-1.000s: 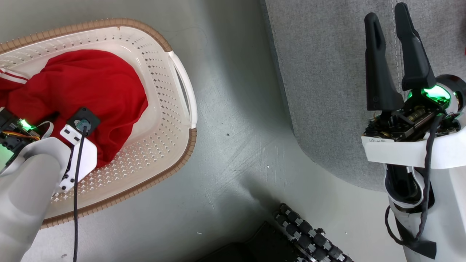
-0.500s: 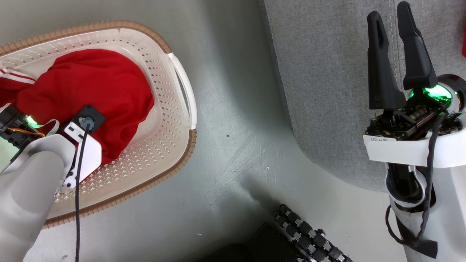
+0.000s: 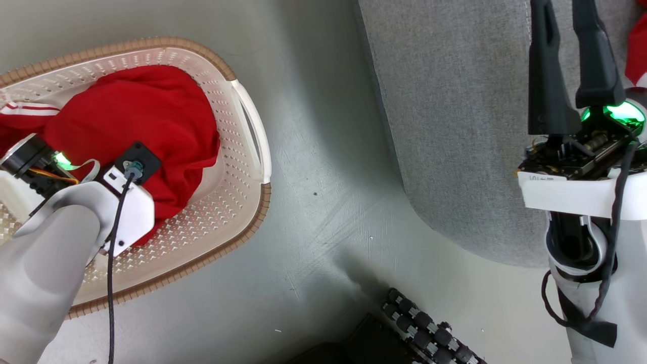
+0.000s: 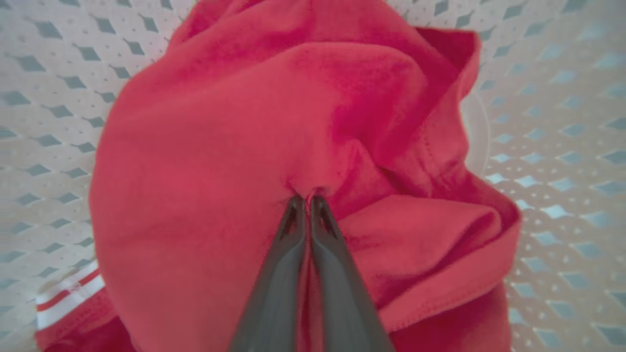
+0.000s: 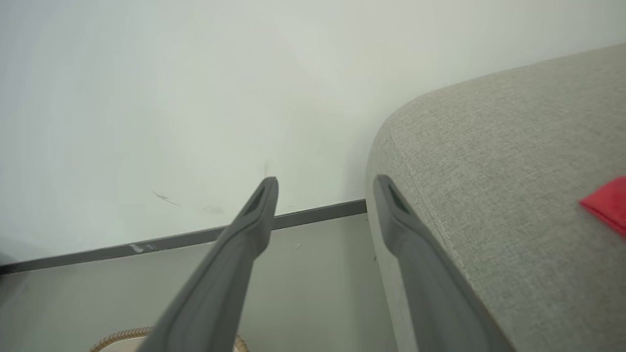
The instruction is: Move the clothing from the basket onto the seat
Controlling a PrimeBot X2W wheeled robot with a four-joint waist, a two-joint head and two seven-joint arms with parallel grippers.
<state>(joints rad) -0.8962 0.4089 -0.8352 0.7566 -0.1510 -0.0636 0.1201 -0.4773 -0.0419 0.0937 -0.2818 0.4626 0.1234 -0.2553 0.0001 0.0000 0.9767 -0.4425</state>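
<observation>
Step in hand: grasp and lift-out.
Left gripper (image 4: 307,198): clamped tight on a fold of the clothing (image 4: 220,146).
Clothing location: inside the basket (image 3: 242,167), on the floor at left.
Right gripper (image 5: 325,181): spread apart, empty, above the left edge of the seat (image 3: 455,126).
Next move, as judged: raise until the hem clears the basket rim, carry right across the floor gap, lower onto the seat, release.
Watch for trailing fabric snagging the rim.

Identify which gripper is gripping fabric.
The left gripper: it is shut on the clothing in the basket. The right gripper is open and empty.
</observation>
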